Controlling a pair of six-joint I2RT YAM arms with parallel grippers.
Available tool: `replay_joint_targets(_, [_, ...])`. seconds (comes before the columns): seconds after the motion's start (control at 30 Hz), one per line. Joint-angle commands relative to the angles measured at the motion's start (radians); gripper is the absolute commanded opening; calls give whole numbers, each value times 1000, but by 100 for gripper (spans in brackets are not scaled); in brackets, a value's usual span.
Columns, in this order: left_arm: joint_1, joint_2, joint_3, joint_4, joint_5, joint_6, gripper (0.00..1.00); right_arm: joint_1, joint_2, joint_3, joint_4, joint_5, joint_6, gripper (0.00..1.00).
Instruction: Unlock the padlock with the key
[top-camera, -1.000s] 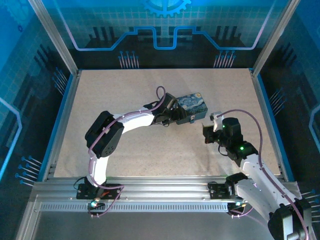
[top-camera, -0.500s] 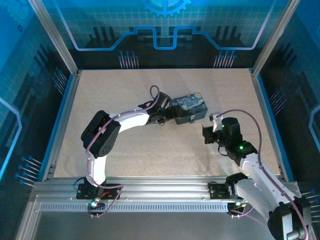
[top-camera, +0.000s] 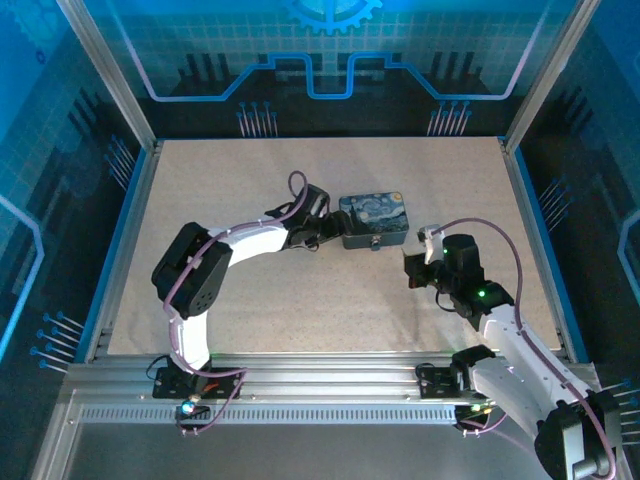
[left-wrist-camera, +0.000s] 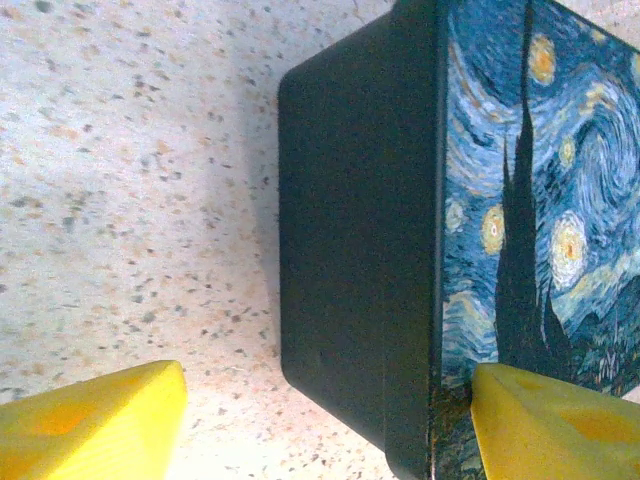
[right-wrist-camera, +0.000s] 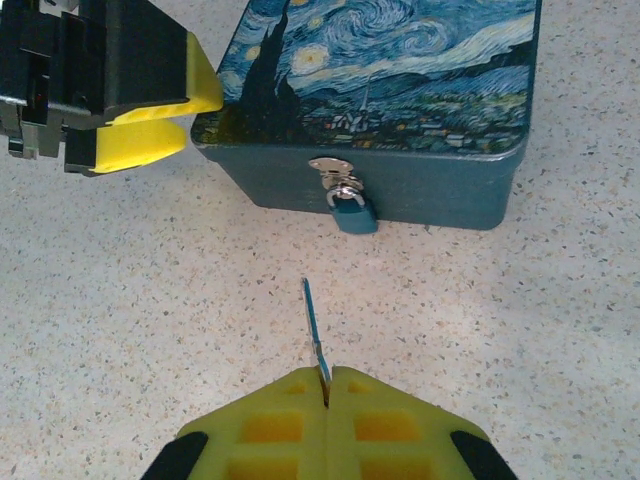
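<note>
Left arm (top-camera: 255, 238) reaches forward, left jaws spread; right arm (top-camera: 500, 325) bent, right jaws closed

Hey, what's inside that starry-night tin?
Its contents are hidden: the dark-blue painted metal tin has its lid shut, and a small bluish padlock hangs from the silvery hasp on its front wall.

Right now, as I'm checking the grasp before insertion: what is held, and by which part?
The right gripper pinches the key by its near end, blade pointing toward the padlock. The left gripper is open at the tin, holding nothing.
</note>
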Motion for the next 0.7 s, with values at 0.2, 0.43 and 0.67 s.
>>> replay_joint_targets(0.2, [84,-15,-38,-145,-8,97,76,-13,12,33,-5,-81,-15,0])
replay_joint_targets(0.43, [124,-22,-3,-155,3,154,78,-13,53,33,53,-224,-4,0])
replay_joint_targets(0.67, [171,-131,-32,-116,3,266,80,-47,203,80,198,-438,66,0])
